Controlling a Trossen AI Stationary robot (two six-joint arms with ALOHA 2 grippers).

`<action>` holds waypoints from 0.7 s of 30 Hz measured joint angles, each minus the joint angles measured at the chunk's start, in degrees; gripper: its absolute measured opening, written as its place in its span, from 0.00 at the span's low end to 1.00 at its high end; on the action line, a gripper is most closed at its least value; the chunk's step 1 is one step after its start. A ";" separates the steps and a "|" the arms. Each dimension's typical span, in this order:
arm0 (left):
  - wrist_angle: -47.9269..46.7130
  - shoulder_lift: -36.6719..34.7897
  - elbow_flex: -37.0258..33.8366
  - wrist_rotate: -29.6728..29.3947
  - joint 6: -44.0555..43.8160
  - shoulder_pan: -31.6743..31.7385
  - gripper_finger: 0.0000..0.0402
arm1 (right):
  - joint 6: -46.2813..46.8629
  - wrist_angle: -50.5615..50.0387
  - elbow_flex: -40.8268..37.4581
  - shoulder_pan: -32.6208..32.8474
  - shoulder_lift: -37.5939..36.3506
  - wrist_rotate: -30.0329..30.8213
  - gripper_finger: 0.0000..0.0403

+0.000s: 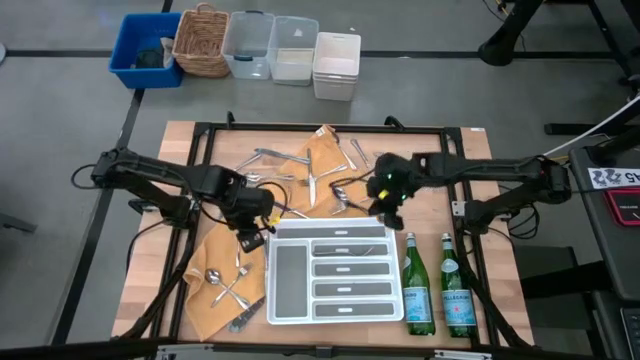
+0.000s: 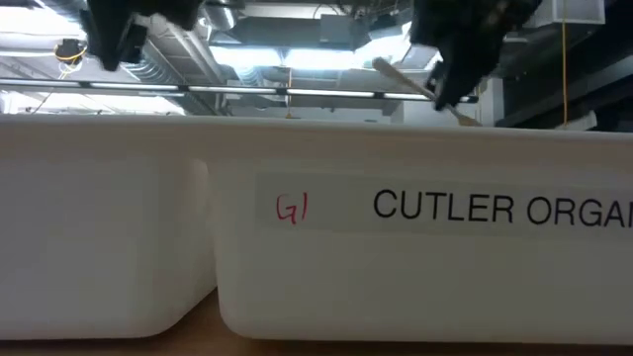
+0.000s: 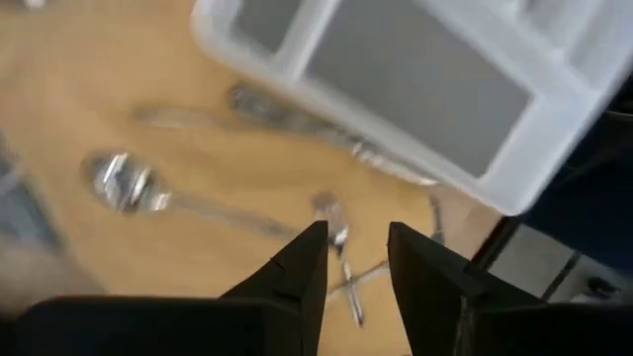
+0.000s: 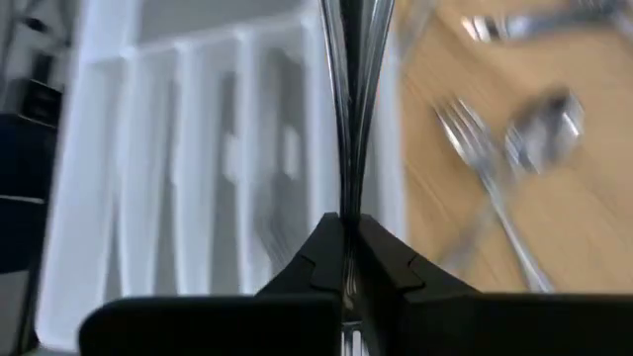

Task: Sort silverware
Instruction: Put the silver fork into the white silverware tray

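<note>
Smooth white plastic tray (image 2: 297,247); right hand (image 4: 344,232) pinches slim shiny utensil (image 4: 348,109).

The left gripper (image 3: 354,259) hangs with its fingers (image 3: 302,272) parted above a tan cloth (image 3: 89,89). A fork (image 3: 338,247) lies under the gap, a spoon (image 3: 134,186) nearby. The white tray (image 3: 514,178) fills one corner.

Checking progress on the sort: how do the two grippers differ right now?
The right gripper is shut on a silver utensil beside the white tray; the left gripper is open and empty. The left hangs over a fork on the tan cloth. Both have dark fingers.
</note>
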 joint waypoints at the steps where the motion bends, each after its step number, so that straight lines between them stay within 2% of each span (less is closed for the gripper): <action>1: -1.28 -0.01 0.00 -0.77 -1.99 -0.35 0.24 | 1.01 2.33 0.00 1.78 0.55 0.35 0.03; 5: -3.77 0.01 0.00 -3.65 -8.24 -1.02 0.24 | 1.44 8.53 0.00 7.71 4.18 2.31 0.04; 9: -3.67 0.03 -0.02 -5.17 -10.12 -1.04 0.24 | 1.14 11.46 0.00 11.67 8.87 6.16 0.04; 14: -3.82 0.03 -0.02 -5.39 -12.47 -1.49 0.24 | 1.03 12.96 0.00 13.49 13.89 6.94 0.04; 21: -4.48 0.10 -0.02 -6.04 -20.96 -4.10 0.24 | 1.02 13.75 0.00 13.95 18.72 7.01 0.04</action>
